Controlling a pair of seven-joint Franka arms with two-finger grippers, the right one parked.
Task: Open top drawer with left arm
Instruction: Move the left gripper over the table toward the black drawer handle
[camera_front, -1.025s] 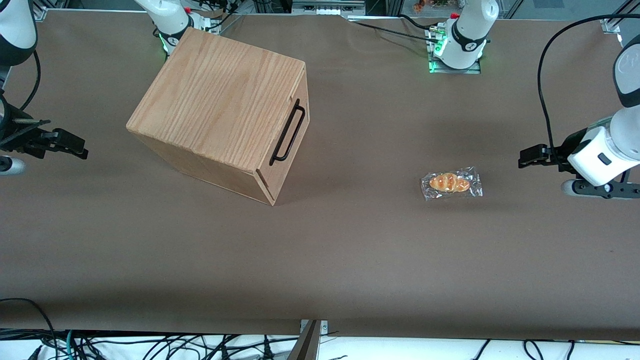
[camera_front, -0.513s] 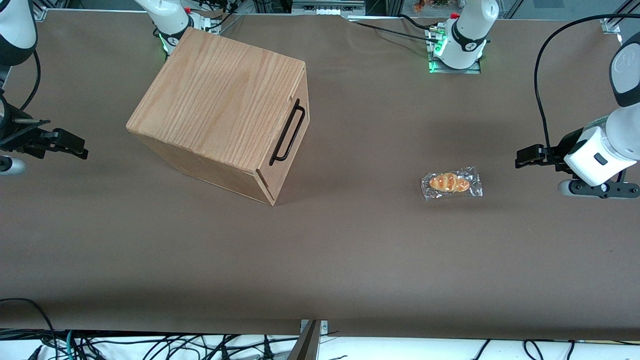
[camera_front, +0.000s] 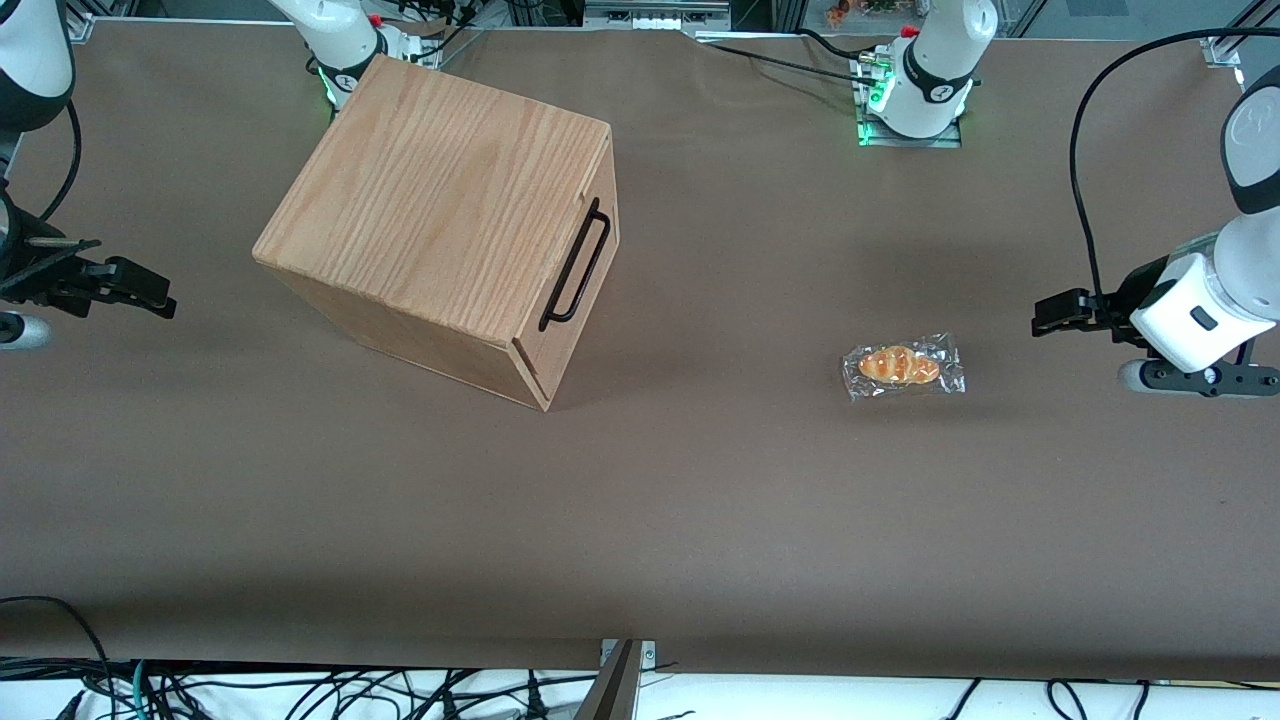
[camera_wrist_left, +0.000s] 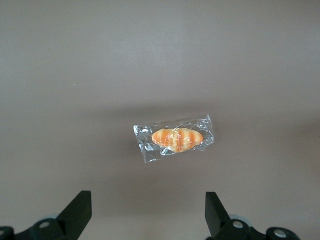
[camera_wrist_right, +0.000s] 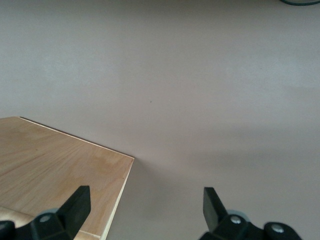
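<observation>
1. Gripper of the left arm hangs above the table at the working arm's end, well apart from the wooden box. Fingers stand spread wide with nothing between them.

2. Wrapped bun lies on the table between the gripper and the box, much closer to the gripper. Wrist view looks straight down on it; the box does not show there.

3. Top drawer sits shut, its front flush with the box face that is turned toward the working arm's end. Black bar handle runs slantwise along that front, because the box stands skewed on the table.

4. Step in hand, by my reading: the approach. Contact not yet made.

5. To do it well: carry the gripper across above the bun so the wrapper is not dragged.

6. Turn the wrist so the open fingers straddle the bar square to its slanted line, near mid-length, and close only once the bar lies between them.

7. Pull along the drawer's own skewed axis. An off-axis pull would likely jam the drawer or slide the whole box.
</observation>
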